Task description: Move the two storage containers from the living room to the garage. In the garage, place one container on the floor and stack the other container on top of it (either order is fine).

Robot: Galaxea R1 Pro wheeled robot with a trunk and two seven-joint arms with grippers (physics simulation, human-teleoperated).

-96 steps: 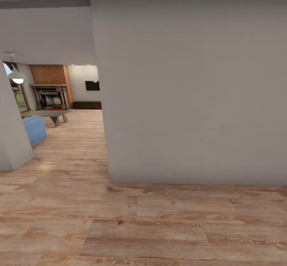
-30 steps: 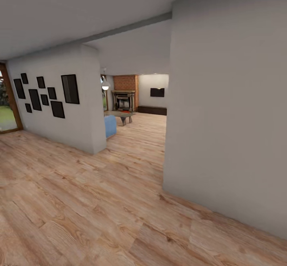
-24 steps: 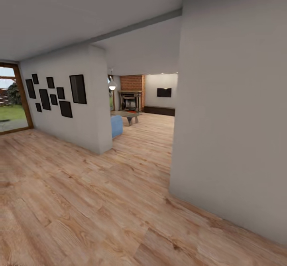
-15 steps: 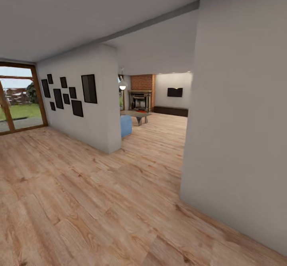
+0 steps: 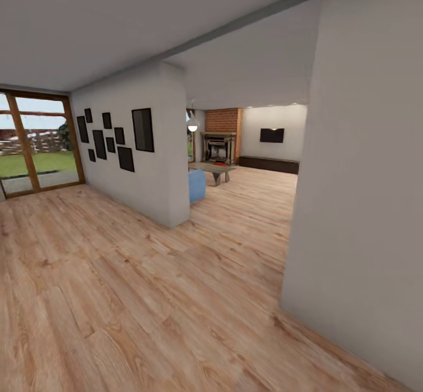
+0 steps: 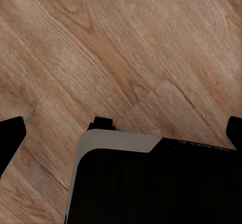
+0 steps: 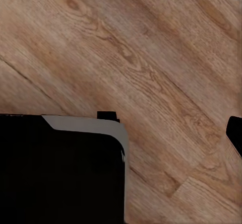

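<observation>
Transit was the step in hand, judged from the empty arms and the distant goal. The left gripper [image 6: 123, 132] hung with its two dark fingertips [image 6: 11, 136] wide apart and nothing between them, pointed down at the planks [image 6: 126, 43] with the robot's own dark base [image 6: 151, 183] just beneath. The right gripper [image 7: 123, 133] also pointed down at planks; one fingertip [image 7: 235, 133] showed, so whether it was apart or together could not be told. The living room [image 5: 247, 163] lay far ahead of both grippers, marked by the brick fireplace [image 5: 222, 139] and low table [image 5: 214, 169]. A red speck [image 5: 218, 164] by the table might have been the containers, but was too small to tell. Doing this leg well probably meant aiming for the middle of the opening and keeping the arms tucked. The right wall [image 5: 364, 204] ended in a corner close ahead of the right gripper, the likeliest snag. The left wall [image 5: 167, 169], hung with frames [image 5: 117, 139], ended well ahead, with a blue seat [image 5: 197, 185] just beyond it. Open planks spread wide off the left gripper's side toward the glass doors [image 5: 35, 145].
</observation>
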